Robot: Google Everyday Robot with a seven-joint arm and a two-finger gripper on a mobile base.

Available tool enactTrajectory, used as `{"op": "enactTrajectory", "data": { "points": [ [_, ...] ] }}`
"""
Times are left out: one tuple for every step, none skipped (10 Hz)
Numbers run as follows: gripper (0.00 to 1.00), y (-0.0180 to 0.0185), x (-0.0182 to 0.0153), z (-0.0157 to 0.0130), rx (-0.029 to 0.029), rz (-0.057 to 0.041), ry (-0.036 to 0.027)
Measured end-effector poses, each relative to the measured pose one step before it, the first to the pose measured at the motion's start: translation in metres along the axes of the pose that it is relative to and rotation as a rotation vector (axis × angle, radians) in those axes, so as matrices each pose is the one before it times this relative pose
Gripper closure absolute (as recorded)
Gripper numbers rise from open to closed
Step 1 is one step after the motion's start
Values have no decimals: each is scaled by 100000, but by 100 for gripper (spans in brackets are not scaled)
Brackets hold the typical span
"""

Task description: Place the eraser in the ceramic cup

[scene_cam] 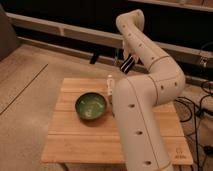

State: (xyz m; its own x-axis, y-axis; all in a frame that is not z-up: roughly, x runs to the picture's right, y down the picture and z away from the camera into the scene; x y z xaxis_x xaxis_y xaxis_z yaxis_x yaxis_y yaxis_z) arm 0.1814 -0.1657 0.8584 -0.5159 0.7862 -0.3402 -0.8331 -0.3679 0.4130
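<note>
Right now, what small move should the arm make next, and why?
Probably lower the gripper and bring it toward the green bowl. It hangs high above the far edge of the wooden table, behind the bowl, so nothing can be dropped in from there. Whether it carries the eraser, I cannot tell.

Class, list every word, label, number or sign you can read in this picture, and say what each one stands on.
None can be read.
Small dark mark on the wooden table, near right corner: too blurred to read.
The pincer, above the table's far edge, shows no lettering.
</note>
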Motion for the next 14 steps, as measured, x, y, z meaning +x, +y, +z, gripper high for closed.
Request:
{"op": "enactTrajectory", "data": {
  "points": [
    [100,-905,241,176,1211,1723,-742],
    [100,-886,203,124,867,1451,-633],
    [100,-290,83,9,275,427,-319],
    [100,-2,51,17,72,-3,-37],
    [100,185,63,-40,-79,-234,-32],
    [100,54,20,-8,-30,-62,2],
    [100,-1,-48,-2,56,-46,-217],
    [100,36,-118,14,103,-231,-571],
    [100,993,84,333,-20,-2713,-736],
    [100,1162,244,553,1099,-3459,-648],
    [100,-172,40,503,2402,-1276,-104],
    [100,-552,57,408,2929,-498,247],
    [100,-810,32,468,2991,134,456],
    [100,-588,164,209,1817,452,875]
  ]
}}
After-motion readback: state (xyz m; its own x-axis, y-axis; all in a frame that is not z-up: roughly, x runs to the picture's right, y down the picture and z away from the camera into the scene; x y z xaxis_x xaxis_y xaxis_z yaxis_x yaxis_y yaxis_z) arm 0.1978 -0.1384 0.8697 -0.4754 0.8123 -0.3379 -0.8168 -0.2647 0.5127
